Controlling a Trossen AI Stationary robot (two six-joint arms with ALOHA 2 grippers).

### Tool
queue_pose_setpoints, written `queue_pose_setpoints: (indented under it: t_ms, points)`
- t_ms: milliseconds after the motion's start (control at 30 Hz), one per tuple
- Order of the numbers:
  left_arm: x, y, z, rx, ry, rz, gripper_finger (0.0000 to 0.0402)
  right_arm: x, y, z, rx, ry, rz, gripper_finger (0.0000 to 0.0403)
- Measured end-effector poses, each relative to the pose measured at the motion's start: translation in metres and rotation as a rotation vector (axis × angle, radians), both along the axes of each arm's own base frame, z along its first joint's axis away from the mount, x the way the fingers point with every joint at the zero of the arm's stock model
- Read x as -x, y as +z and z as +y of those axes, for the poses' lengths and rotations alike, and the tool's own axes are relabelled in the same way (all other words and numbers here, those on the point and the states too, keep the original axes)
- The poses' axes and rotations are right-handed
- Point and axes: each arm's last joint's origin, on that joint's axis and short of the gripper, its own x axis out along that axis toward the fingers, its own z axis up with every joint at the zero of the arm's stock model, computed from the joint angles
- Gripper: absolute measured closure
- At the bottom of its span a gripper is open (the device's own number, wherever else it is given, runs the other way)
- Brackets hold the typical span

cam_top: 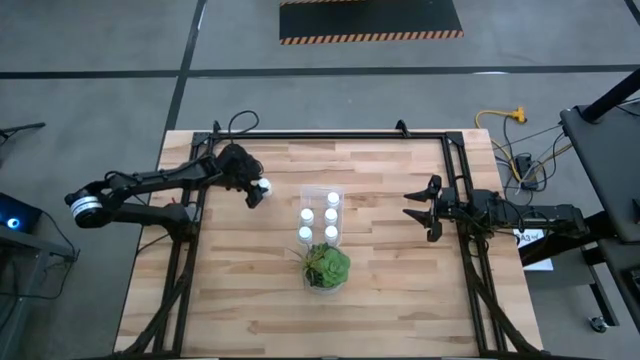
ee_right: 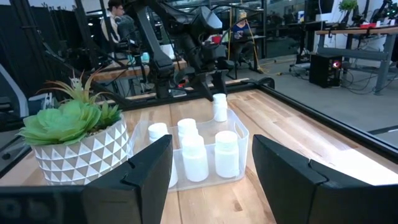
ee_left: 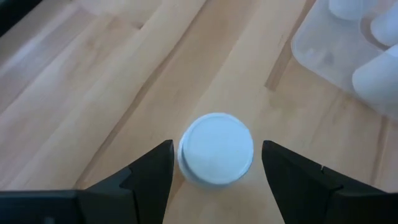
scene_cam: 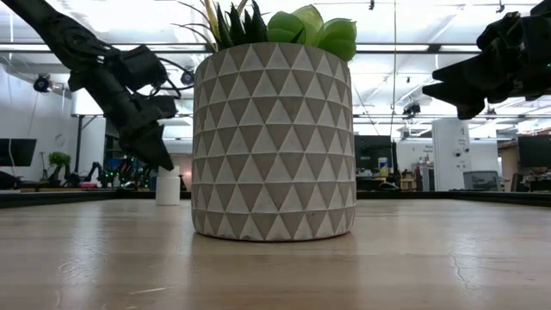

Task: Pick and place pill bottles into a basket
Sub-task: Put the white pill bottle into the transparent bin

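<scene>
One white pill bottle (ee_left: 216,149) stands upright on the wooden table, left of the basket. My left gripper (cam_top: 258,190) slants down over it, open, one finger on each side of the cap, with a gap showing on both sides. The clear basket (cam_top: 322,190) at the table's middle holds several white pill bottles (ee_right: 195,155) standing upright. My right gripper (cam_top: 420,208) waits open at the table's right side, pointing level toward the basket with nothing between its fingers.
A green plant in a patterned white pot (cam_top: 326,268) stands just in front of the basket, and fills the middle of the low view (scene_cam: 273,142). Black frame rails (cam_top: 462,180) run along the table's left, right and far sides. People and desks show in the room beyond.
</scene>
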Motion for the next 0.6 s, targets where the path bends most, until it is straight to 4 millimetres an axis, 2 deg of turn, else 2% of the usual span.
queue_pose_setpoints:
  t_ms: [433, 600]
  points:
    - [-0.0023, 0.0019, 0.0027, -0.044, 0.017, -0.028, 0.0176, 0.0000, 0.0000, 0.0000, 0.000, 0.000, 0.000, 0.0193]
    - [-0.0047, -0.0066, 0.0045, -0.018, 0.020, 0.013, 0.0176, 0.0000, 0.0000, 0.0000, 0.000, 0.000, 0.000, 0.0193]
